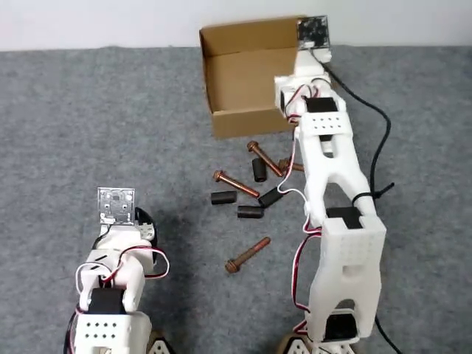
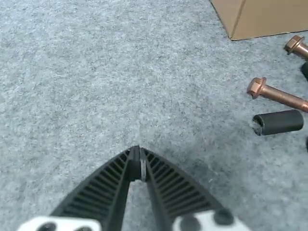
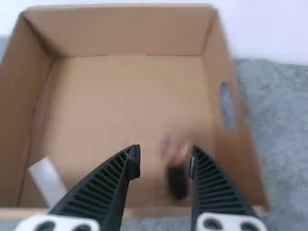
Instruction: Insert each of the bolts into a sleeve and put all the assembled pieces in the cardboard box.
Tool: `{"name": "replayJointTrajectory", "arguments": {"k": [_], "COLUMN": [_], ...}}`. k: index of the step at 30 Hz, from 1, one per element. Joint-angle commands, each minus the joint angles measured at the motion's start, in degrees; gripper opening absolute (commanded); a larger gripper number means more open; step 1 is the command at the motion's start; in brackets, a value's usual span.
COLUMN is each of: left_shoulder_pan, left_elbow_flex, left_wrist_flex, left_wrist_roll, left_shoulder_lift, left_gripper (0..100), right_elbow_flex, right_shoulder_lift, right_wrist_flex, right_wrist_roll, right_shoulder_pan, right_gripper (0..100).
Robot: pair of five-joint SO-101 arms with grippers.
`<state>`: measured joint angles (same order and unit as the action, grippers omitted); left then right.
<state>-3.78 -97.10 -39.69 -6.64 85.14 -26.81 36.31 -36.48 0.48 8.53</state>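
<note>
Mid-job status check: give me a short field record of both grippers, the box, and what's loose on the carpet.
left gripper: shut, empty, over the carpet
right gripper: open, above the cardboard box
box contents: one blurred piece below the open fingers; too blurred to confirm assembly
loose bolts: at least three, lying flat
loose sleeves: four, none with a bolt inside

It looks like a robotics lab bench: a grey felt mat (image 1: pixel 110 125) under the cardboard box (image 1: pixel 247 123), a plain white wall (image 1: pixel 96 22) behind it, left arm (image 1: pixel 110 295) and right arm (image 1: pixel 343 184) with loose cables (image 1: pixel 384 136) near it.
</note>
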Motion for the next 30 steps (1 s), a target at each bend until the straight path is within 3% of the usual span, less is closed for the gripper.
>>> {"name": "replayJointTrajectory", "arguments": {"k": [1,16,24,30], "left_shoulder_pan": [-0.3,-0.3,-0.3,-0.3], "left_elbow_flex": [0.2,0.2,0.2,0.2], "left_wrist_flex": [-0.1,0.0,0.1,0.1], "left_wrist_roll": [0.6,0.7,0.6,0.6], "left_shoulder_lift": [0.2,0.3,0.4,0.4], "left_gripper": [1,1,1,1], "right_elbow_flex": [-2.7,-2.7,-2.5,-2.6], "right_shoulder_lift": [-4.3,-16.7,-16.7,-13.2], "right_wrist_flex": [-4.5,-28.7,-47.6,-53.4], "right_wrist_roll": [0.4,0.7,0.8,0.8], "right_shoulder_pan": [1.6,2.0,3.4,7.7], "right_gripper": [14.1,12.2,12.2,12.5]}}
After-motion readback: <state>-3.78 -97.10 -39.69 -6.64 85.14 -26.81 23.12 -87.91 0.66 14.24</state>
